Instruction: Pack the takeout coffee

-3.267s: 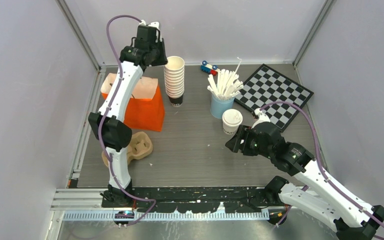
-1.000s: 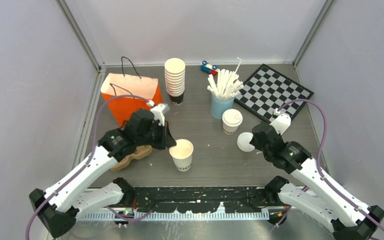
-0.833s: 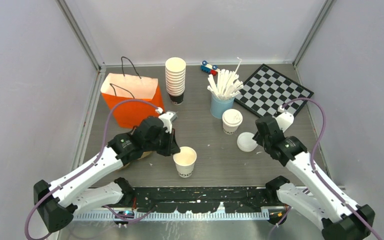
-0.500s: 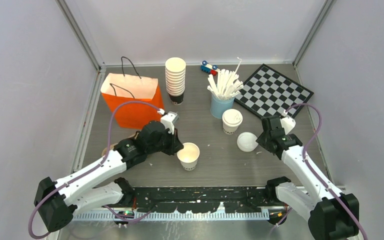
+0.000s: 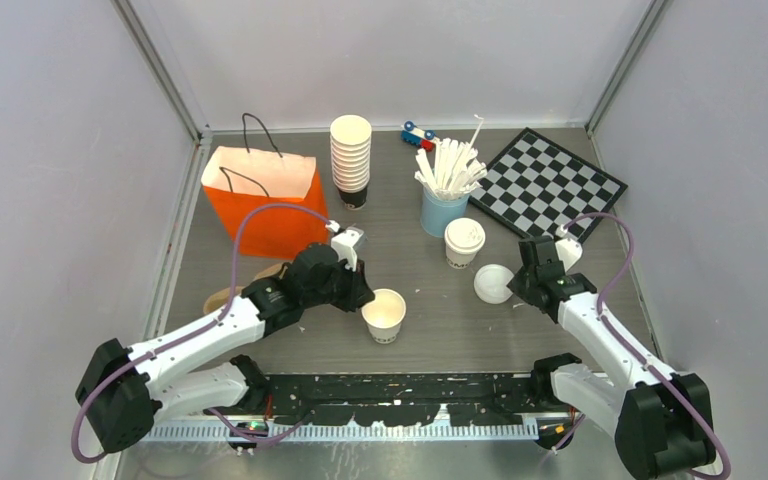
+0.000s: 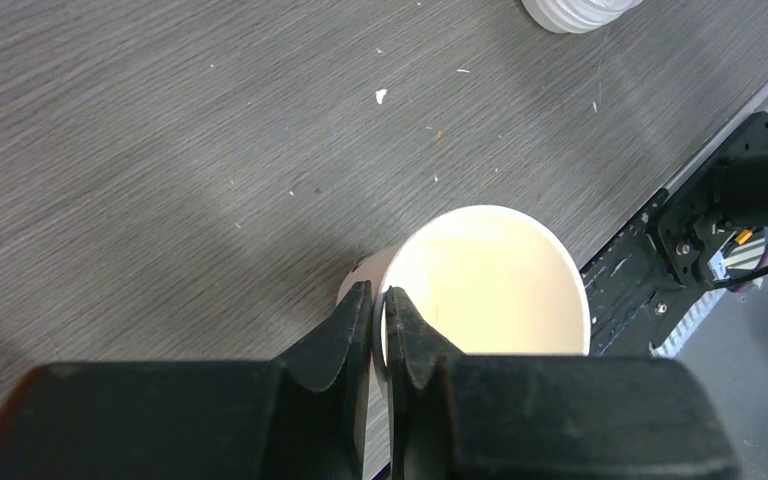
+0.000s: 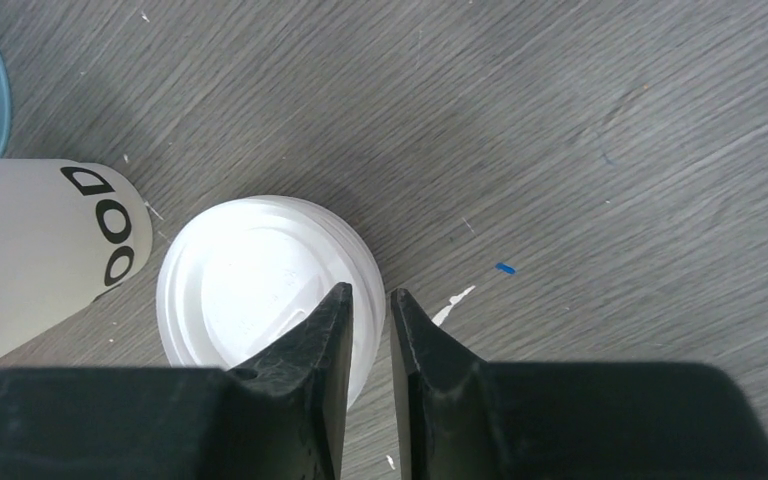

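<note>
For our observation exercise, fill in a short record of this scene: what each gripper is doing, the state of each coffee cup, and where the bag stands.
left gripper: shut on the open cup rim
open cup: upright, lidless, looks empty
right gripper: fingers almost closed astride the loose lid edge; grip unclear
lidded cup: upright, no gripper on it
loose lid: lying flat beside the lidded cup
orange bag: upright, open, back left

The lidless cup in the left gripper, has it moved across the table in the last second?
Yes. The lidless cup, pinched by the left gripper, has slid right, away from the orange bag and nearer the lidded cup.
</note>
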Motion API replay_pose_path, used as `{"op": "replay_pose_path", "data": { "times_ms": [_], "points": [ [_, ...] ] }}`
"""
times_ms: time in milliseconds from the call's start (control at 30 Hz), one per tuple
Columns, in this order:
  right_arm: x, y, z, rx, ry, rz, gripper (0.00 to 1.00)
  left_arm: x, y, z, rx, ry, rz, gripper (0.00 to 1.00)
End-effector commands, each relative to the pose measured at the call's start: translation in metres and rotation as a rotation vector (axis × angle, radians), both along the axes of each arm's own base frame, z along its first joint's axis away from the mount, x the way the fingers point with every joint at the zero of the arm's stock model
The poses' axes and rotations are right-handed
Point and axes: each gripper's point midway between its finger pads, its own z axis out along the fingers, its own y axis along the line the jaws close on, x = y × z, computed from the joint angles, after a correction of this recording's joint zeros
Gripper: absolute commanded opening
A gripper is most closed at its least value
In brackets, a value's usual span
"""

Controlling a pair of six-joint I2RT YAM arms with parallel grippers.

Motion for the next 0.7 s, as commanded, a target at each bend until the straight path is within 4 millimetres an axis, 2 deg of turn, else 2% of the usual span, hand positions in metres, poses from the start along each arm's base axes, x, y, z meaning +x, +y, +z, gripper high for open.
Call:
{"op": "replay_pose_path", "data": {
  "times_ms": [0,200,333,400,533,667],
  "points": [
    [0.016,0.003,0.007,0.016,-0.067,0.01,0.22,0.004,-0.01,0.009,-0.053,-0.044,-0.02,0.16],
    [0.015,0.003,0.006,0.007,-0.052,0.02,0.06,0.001,-0.008,0.01,-0.049,-0.026,-0.02,0.39],
    [0.015,0.004,0.006,0.012,-0.051,0.026,0.01,0.0,-0.004,0.025,-0.061,-0.048,-0.011,0.48],
    [0.015,0.005,0.007,0.015,-0.053,0.026,0.0,-0.001,0.0,0.034,-0.065,-0.065,-0.005,0.5],
    [0.014,0.006,0.004,0.026,-0.042,0.018,0.14,-0.002,0.008,0.05,-0.056,-0.1,0.0,0.54],
    [0.013,0.008,0.0,0.03,-0.022,0.022,0.18,-0.004,0.012,0.064,-0.063,-0.12,0.001,0.55]
  ]
}}
